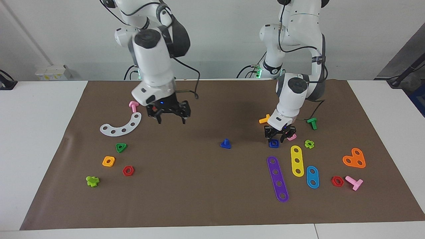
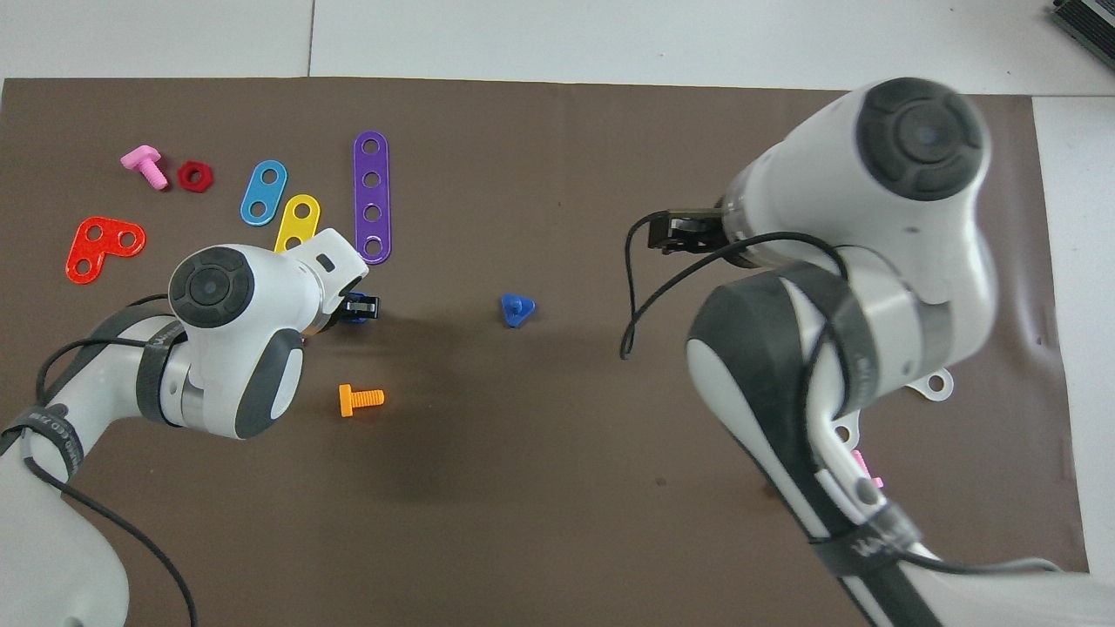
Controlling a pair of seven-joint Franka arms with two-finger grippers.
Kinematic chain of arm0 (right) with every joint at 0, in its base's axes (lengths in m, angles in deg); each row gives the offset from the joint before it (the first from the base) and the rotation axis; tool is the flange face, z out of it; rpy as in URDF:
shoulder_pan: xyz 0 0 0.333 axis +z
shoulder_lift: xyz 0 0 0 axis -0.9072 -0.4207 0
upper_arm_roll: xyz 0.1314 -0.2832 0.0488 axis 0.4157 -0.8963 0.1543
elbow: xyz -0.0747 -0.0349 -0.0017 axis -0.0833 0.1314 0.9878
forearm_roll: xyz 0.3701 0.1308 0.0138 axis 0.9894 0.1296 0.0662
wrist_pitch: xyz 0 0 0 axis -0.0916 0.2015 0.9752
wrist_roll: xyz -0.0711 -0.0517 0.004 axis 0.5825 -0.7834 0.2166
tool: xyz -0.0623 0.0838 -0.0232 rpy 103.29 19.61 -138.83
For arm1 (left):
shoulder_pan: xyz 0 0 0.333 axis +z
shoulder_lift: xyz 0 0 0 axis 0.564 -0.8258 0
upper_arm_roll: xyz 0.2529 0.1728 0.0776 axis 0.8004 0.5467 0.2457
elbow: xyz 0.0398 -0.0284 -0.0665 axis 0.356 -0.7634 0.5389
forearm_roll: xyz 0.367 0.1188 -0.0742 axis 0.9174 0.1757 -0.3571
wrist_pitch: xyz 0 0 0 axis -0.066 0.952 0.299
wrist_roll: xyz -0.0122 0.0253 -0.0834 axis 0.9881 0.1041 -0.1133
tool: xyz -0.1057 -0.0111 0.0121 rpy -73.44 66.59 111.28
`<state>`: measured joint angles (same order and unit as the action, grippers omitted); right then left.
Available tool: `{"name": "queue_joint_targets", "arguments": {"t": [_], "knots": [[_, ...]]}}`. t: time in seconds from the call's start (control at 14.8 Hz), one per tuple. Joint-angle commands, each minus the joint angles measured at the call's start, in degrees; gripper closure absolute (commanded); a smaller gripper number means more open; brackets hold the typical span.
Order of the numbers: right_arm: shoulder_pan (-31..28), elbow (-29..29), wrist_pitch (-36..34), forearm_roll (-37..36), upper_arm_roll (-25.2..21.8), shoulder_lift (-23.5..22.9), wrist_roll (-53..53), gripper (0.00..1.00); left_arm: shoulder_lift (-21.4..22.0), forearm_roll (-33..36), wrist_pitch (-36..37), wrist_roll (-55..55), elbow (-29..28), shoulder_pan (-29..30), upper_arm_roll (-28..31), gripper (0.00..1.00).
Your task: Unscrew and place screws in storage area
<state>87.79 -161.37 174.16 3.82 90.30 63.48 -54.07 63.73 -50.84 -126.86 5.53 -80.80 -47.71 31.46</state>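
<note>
brown paper mat spread over a white counter, pale wall at the robots' end.

blue screw standing alone mid-mat: small, dark blue, flat triangular head down on the paper, short stem pointing up. well apart from everything else, roughly midway between the two arms' ends. not gripped, not touched.

storage area toward the right arm's end from the blue screw: white curved strip, green triangular nut, orange square nut, red hexagonal nut, with a lime bolt and a pink bolt at its edges.

facing view alone shows that whole group; overhead, mostly hidden under the bulky right arm, only both ends of the white strip and a bit of the pink bolt peeking out. facing view also gives the heights of both hands. overhead shows the orange bolt fully, lying on its side nearer the robots than the left hand; in the facing view partly covered by the left arm.

left hand low over the mat toward the left arm's end from the blue screw, right at a blue square nut lying flat on the paper, beside the purple strip. fingers look parted about the nut; cannot tell whether still pinching it or let go.

right hand raised above bare mat between the white curved strip and the blue screw, fingers spread wide, pointing down, holding nothing.
</note>
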Motion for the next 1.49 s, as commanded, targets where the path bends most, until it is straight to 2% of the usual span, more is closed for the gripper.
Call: {"name": "queue_joint_targets", "arguments": {"t": [0.0, 0.27, 0.47, 0.61, 0.68, 0.81, 0.95, 1.29, 1.42], "knots": [[5.2, 4.9, 4.4, -1.9, -0.2, -8.0, -8.9, 0.00, 3.1, 0.6, 5.2, -1.3, 2.8, 2.3, -0.1, 0.00], [13.0, 4.9, 11.8, -1.7, -0.3, -14.8, -15.4, 0.00, 7.5, 0.6, 14.8, -9.0, 8.0, 4.9, 0.1, 0.00], [13.6, 4.9, 15.6, -3.7, -0.2, -17.2, -16.1, 0.00, 10.5, 0.6, 25.2, -14.1, 13.1, 5.6, 3.1, 0.00], [13.5, 4.2, 18.6, -5.1, -0.2, -18.0, -15.7, 0.08, 13.5, 0.4, 31.6, -16.1, 16.2, 5.6, 5.4, 0.00], [13.5, 4.0, 19.0, -5.6, -0.2, -18.0, -15.7, 0.16, 14.1, -0.3, 35.5, -16.2, 19.1, 5.6, 6.1, 0.00], [13.5, 3.8, 19.1, -5.7, -0.2, -17.9, -15.4, 0.31, 13.4, -2.2, 42.0, -20.5, 26.6, 5.6, 6.8, 0.00], [13.7, 3.3, 19.1, -5.7, -0.2, -17.9, -15.4, 0.47, 12.7, -3.8, 45.7, -22.9, 30.9, 7.5, 7.2, 0.00], [13.7, 2.0, 19.2, -5.8, -0.2, -17.9, -15.3, 0.52, 10.4, -3.9, 52.0, -23.7, 36.6, 9.2, 6.6, 0.00], [13.7, 1.8, 19.2, -5.8, -0.2, -17.8, -15.3, 0.57, 10.4, -4.1, 53.5, -23.5, 36.8, 10.5, 5.6, 0.00]]}}
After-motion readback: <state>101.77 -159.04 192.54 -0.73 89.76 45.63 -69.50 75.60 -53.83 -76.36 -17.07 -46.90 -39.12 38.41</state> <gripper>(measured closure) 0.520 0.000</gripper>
